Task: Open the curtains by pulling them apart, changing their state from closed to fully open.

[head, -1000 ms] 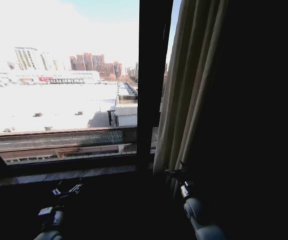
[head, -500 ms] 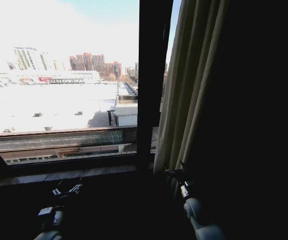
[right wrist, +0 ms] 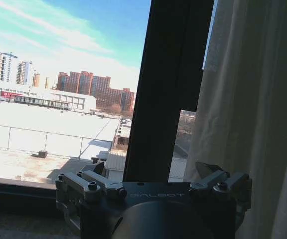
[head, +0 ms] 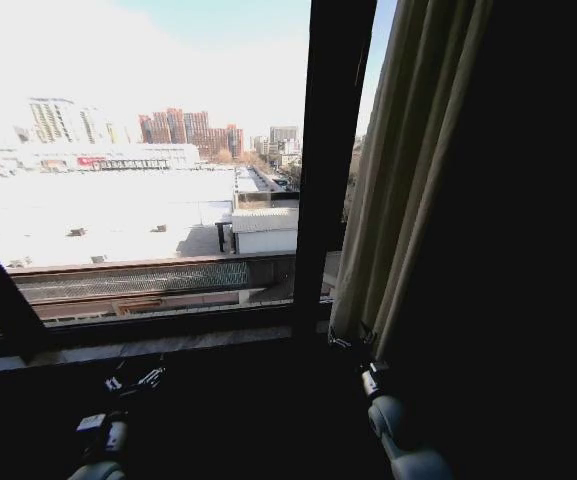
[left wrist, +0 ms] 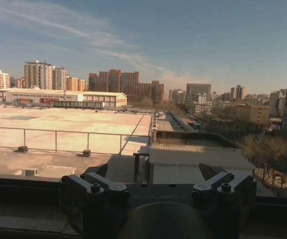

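Observation:
The curtains hang bunched in cream-beige pleats at the right of the window, beside the black frame bar. My right gripper stands open just below and in front of the bunch's lower edge, with nothing between its fingers. In the right wrist view the sheer white curtains hang behind one fingertip, and the right gripper faces the frame bar. My left gripper rests low at the sill, open and apart from any fabric. The left gripper points at bare glass and rooftops.
A dark window sill runs across under the glass. A slanted dark bar crosses the lower left corner. Right of the curtains the room is in deep shadow.
The window frame and curtains have shifted to the right, but the far buildings have not. The curtain bunch now stands nearer above my right gripper. Both grippers keep their pose.

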`<state>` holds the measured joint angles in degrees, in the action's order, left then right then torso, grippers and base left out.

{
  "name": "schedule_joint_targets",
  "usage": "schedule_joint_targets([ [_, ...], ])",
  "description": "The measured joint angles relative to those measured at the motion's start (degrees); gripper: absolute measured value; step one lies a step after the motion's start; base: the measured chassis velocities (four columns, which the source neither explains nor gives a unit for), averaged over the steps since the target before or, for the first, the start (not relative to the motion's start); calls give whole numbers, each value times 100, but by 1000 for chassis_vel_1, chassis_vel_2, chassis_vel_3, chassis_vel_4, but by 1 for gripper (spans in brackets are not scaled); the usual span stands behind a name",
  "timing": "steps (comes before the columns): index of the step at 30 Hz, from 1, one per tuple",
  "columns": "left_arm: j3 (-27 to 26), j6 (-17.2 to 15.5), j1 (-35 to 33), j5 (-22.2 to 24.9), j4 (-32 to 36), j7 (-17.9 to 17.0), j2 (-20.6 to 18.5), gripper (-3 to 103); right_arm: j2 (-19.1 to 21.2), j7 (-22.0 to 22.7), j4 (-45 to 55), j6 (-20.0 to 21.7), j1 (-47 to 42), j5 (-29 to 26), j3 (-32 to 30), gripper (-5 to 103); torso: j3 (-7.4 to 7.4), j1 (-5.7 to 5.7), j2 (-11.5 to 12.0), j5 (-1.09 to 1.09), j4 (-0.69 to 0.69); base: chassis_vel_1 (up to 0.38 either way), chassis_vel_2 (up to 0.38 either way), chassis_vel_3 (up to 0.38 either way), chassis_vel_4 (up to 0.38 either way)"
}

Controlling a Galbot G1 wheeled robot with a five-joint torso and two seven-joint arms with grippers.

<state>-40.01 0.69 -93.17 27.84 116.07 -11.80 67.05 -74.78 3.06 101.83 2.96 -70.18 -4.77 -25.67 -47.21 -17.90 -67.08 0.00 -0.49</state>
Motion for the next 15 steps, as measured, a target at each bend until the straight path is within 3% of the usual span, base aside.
schedule_joint_targets([
  [15,-1,0,0,0,0,0,0,100,-1,0,-1,-2,1,0,0,100,0,-1,1,1,0,374,333,-381,-326],
])
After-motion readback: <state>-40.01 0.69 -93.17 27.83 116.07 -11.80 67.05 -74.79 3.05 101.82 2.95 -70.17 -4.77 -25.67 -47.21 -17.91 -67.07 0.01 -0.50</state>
